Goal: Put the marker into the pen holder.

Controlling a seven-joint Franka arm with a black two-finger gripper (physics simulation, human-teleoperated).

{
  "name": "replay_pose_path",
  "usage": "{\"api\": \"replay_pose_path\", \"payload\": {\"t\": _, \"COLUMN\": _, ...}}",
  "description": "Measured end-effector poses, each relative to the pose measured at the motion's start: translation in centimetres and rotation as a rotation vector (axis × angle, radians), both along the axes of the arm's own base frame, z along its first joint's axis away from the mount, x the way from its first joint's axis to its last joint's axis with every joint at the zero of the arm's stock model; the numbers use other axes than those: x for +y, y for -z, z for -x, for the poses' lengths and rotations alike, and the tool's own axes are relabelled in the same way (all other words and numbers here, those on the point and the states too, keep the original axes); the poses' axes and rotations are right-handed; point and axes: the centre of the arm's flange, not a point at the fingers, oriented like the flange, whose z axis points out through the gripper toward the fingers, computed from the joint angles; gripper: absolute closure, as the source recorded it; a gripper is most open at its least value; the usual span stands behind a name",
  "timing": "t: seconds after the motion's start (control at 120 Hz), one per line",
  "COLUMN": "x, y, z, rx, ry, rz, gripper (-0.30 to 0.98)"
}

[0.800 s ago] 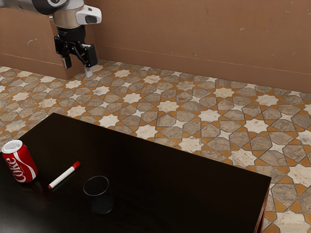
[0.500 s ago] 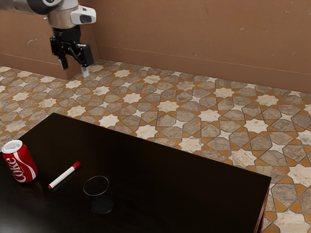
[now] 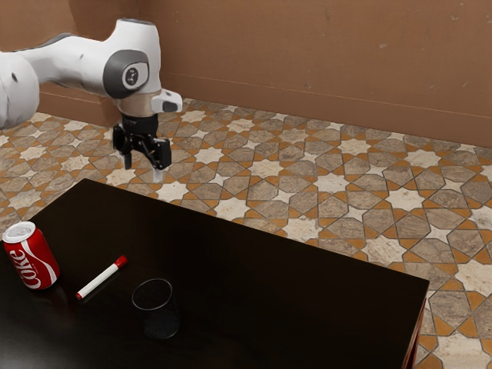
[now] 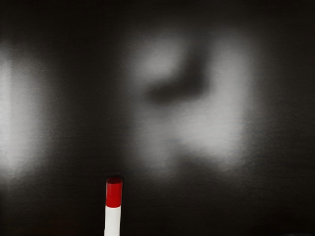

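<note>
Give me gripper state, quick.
Gripper: open, fingers apart, holding nothing. Marker lies on the table.

I'm counting one table [image 3: 292, 300]: one Coke can [image 3: 32, 257] is standing on it, one marker [image 3: 100, 282] is lying on it, one see-through pen holder [image 3: 161, 321] is standing on it, and one robot arm [image 3: 84, 63] is reaching in above it.

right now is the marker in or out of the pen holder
Out: the marker lies on its side on the tabletop, and the pen holder stands beside it.
</note>
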Motion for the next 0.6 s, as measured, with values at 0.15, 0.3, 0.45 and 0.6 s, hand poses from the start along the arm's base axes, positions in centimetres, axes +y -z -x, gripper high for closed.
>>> {"api": "replay_pose_path", "payload": {"t": 0.15, "x": 3.1, "y": 6.9, "z": -2.9, "rx": 0.007, "ry": -0.044, "rz": 0.021, "gripper": 0.0}}
{"api": "replay_pose_path", "payload": {"t": 0.3, "x": 2.5, "y": 12.0, "z": -1.0, "rx": 0.034, "ry": -0.037, "rz": 0.038, "gripper": 0.01}}
{"api": "replay_pose_path", "payload": {"t": 0.45, "x": 3.1, "y": 17.5, "z": 3.4, "rx": 0.06, "ry": -0.053, "rz": 0.046, "gripper": 0.02}}
{"api": "replay_pose_path", "payload": {"t": 0.6, "x": 6.2, "y": 18.0, "z": 9.0, "rx": 0.009, "ry": -0.117, "rz": 0.046, "gripper": 0.02}}
